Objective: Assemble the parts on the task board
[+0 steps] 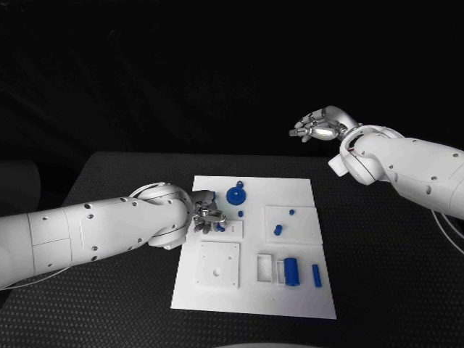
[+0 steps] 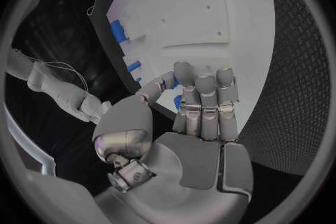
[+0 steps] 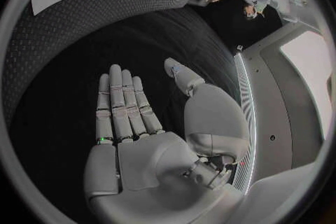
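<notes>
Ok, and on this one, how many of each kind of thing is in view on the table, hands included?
Blue parts: 8: round piece, three small pegs, cylinder, slim bar, piece at the left hand's fingertips, small piece beside the left hand
Task board: 1
Hands: 2: left hand, right hand
Total: 11

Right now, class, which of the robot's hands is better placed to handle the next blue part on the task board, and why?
Left. The left hand is down over the task board, fingers at a small blue part. The right hand hangs open beyond the table's far edge, holding nothing.
</notes>
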You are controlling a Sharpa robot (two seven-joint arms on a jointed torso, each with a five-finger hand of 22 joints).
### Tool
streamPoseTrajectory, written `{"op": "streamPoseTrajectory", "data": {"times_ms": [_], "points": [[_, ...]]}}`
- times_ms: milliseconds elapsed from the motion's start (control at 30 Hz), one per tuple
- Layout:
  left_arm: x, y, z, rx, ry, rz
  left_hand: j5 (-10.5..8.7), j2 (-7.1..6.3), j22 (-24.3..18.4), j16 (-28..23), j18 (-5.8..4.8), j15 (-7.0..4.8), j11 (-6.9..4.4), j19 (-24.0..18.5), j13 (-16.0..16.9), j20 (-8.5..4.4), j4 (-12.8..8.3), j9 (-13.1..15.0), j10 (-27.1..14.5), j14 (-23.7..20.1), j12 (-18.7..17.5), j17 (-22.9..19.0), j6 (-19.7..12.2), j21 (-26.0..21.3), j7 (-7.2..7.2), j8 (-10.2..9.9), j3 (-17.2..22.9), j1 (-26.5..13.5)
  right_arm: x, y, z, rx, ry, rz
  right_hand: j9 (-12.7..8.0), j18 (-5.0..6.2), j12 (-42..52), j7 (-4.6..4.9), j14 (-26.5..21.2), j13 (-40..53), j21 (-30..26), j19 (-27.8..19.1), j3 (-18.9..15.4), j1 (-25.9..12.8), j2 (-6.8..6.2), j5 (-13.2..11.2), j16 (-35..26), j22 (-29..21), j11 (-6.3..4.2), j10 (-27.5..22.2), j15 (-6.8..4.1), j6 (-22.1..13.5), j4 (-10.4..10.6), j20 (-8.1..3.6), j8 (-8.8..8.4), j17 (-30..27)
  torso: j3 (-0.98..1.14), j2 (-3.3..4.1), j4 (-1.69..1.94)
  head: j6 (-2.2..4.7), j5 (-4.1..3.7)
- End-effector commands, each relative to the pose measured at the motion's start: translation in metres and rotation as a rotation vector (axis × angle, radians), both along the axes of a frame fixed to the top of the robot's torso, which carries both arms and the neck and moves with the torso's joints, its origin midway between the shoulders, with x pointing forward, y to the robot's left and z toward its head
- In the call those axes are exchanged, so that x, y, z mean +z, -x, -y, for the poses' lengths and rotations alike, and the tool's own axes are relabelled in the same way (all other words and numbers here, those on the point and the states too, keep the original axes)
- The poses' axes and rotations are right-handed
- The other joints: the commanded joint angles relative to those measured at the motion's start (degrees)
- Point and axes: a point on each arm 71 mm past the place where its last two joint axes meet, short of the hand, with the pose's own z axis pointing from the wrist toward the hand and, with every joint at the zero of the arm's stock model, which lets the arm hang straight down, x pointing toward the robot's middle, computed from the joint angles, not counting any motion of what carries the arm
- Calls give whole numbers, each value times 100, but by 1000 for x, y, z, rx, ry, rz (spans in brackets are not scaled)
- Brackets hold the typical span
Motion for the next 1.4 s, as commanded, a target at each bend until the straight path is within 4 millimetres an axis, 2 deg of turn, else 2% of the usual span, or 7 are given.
{"op": "streamPoseTrajectory", "data": {"times_ms": [33, 167, 533, 1000, 1133, 1267, 1400], "points": [[-1, 0, 1, -26, -29, 17, -28, 50, 128, 22, 28, -15, -117, 34, 5, -243, 2, 9, -60, 13, 27, -2, 654, 19, -536, 30, 43, 11, 0, 1, -2, 16, -2, -3, -4, -15, -35, 26, 35, -6, -21, 0, -45, -9, 50, 22, -35, 7, 12, 47, 5, 7, 4, 19, 13, 5, 2, -2, 2, 2, -5], [0, 0, 2, -29, -33, 34, -31, 51, 127, 22, 29, -16, -117, 34, 5, -243, 3, 10, -61, 12, 28, -2, 653, 20, -536, 31, 44, 11, 0, 1, -2, 17, -2, -3, -5, -15, -36, 27, 34, -6, -22, 0, -46, -10, 50, 23, -36, 8, 12, 47, 5, 6, 4, 19, 14, 5, 0, -2, 1, 3, -10], [3, 0, 2, -3, 6, 80, -537, -14, 116, 50, 26, -31, -82, -1, -76, -262, 172, 25, -126, -35, 108, -107, 514, 52, -499, -2, 141, 118, 0, 1, -2, 17, -2, -4, -12, -16, -46, 28, 32, -9, -35, -3, -58, -34, 58, 36, -46, 16, 13, 50, 9, 5, 21, 23, 16, 9, -2, -3, 1, 4, -23], [4, 14, 0, 38, 89, 145, -588, -54, 113, 54, 22, -25, -70, -14, -103, -260, 229, 18, -141, -46, 118, -134, 504, 53, -486, -18, 151, 162, 0, 2, 3, 11, -1, -8, -22, -15, -59, 29, 30, -11, -51, -5, -69, -64, 66, 52, -58, 27, 14, 52, 12, 0, 47, 26, 19, 14, 5, -6, 9, -20, -24], [1, 16, -4, 50, 94, 149, -650, -124, 111, 59, 23, -22, -67, -16, -129, -262, 288, 6, -147, -50, 125, -161, 492, 56, -481, -38, 168, 234, -1, 2, 4, 9, -1, -9, -29, -14, -67, 29, 30, -12, -62, -6, -74, -90, 75, 64, -65, 35, 15, 55, 14, -1, 73, 28, 22, 18, 7, -6, 8, -17, -26], [-4, 17, -8, 67, 96, 150, -841, -238, 109, 69, 25, -24, -56, -23, -178, -263, 418, -16, -155, -61, 140, -206, 477, 58, -470, -78, 189, 416, -1, 2, 5, 7, -1, -9, -34, -12, -73, 29, 30, -12, -70, -5, -77, -107, 81, 78, -71, 42, 15, 57, 14, -2, 93, 29, 24, 22, 5, -5, 1, -26, -17], [-9, 19, -10, 76, 98, 171, -869, -317, 108, 74, 25, -25, -51, -25, -201, -264, 470, -24, -158, -68, 147, -227, 477, 58, -465, -94, 198, 525, -1, 2, 5, 6, -1, -10, -41, -11, -80, 29, 30, -12, -80, -5, -77, -125, 90, 101, -77, 49, 15, 59, 14, -3, 115, 29, 27, 26, 3, -6, 2, -18, -23]]}}
